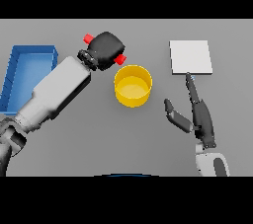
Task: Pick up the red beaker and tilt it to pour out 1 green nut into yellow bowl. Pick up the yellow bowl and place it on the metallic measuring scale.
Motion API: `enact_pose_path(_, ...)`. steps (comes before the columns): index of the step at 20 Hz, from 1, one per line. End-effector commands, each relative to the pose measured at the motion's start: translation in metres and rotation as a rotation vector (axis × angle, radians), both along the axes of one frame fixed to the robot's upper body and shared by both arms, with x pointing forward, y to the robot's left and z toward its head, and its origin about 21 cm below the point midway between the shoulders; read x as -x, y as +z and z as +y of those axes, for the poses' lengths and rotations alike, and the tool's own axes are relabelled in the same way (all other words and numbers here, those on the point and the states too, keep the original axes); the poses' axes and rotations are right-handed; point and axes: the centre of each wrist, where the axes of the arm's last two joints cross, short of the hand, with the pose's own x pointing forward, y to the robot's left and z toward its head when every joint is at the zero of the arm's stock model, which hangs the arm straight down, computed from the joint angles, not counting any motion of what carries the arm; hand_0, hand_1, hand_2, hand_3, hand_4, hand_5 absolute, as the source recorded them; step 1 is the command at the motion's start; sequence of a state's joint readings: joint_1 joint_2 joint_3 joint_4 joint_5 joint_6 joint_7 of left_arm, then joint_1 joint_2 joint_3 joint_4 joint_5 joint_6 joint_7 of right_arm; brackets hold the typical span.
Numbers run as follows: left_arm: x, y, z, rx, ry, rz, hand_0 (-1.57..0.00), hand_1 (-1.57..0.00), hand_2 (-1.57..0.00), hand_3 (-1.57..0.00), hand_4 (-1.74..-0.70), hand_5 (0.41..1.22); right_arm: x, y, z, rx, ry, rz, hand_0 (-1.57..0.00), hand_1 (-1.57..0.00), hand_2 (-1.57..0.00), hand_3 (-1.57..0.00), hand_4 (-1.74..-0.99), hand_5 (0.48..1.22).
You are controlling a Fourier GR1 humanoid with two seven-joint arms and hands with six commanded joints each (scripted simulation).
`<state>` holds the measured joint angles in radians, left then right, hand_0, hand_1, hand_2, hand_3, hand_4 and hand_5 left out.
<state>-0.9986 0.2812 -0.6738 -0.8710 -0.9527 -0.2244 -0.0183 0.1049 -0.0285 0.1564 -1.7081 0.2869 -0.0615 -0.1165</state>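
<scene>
Left hand (105, 49): dark, curled tight round the red beaker (119, 59), held tipped sideways just left of and beyond the bowl; only red ends show past the fingers.
Yellow bowl (133, 86): round, smooth, glossy, upright at mid counter (148, 139).
Right hand (197, 114): released, fingers straight, near right, fingertip reaching toward the scale.
Measuring scale (191, 56): flat pale square slab, far right.
Blue bin (22, 65): rectangular, open-topped, far left.
</scene>
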Motion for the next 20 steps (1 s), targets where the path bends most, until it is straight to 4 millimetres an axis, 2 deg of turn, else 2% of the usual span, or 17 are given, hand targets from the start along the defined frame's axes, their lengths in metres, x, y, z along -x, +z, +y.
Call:
enact_pose_path(1, 0.000, 0.002, -0.003, -0.050, -0.019, 0.000, -1.57, -1.57, -1.57, -1.57, -1.64, 1.215, 0.001, 0.001, 0.000, 0.000, 0.003, -0.014, 0.00, 0.00, 0.00, 0.00, -1.057, 0.674)
enact_pose_path(7, -0.005, 0.004, -0.026, -0.349, -0.093, -0.092, -1.57, -1.57, -1.57, -1.57, -1.71, 1.219, 0.000, -0.003, -0.001, 0.008, 0.017, 0.008, 0.00, 0.00, 0.00, 0.00, -1.064, 0.690)
enact_pose_path(10, -0.009, 0.005, -0.028, -0.428, -0.113, -0.136, -1.57, -1.57, -1.57, -1.57, -1.73, 1.220, 0.002, -0.005, 0.001, 0.018, 0.018, -0.001, 0.00, 0.00, 0.00, 0.00, -1.060, 0.700)
enact_pose_path(12, -0.006, 0.004, -0.039, -0.460, -0.141, -0.163, -1.57, -1.57, -1.57, -1.57, -1.73, 1.220, 0.000, -0.001, 0.001, 0.000, 0.024, -0.005, 0.00, 0.00, 0.00, 0.00, -1.060, 0.696)
enact_pose_path(16, 0.000, -0.006, -0.047, -0.514, -0.175, -0.228, -1.57, -1.57, -1.57, -1.57, -1.74, 1.221, 0.002, -0.007, 0.005, -0.012, 0.018, -0.002, 0.00, 0.00, 0.00, 0.00, -1.053, 0.697)
enact_pose_path(19, 0.004, -0.010, -0.055, -0.595, -0.228, -0.287, -1.57, -1.57, -1.57, -1.57, -1.74, 1.221, 0.000, -0.006, 0.002, 0.012, -0.002, -0.004, 0.00, 0.00, 0.00, 0.00, -1.076, 0.678)
enact_pose_path(20, 0.004, -0.009, -0.059, -0.630, -0.235, -0.298, -1.57, -1.57, -1.57, -1.57, -1.74, 1.221, -0.002, -0.004, 0.006, 0.015, -0.001, -0.012, 0.00, 0.00, 0.00, 0.00, -1.082, 0.677)
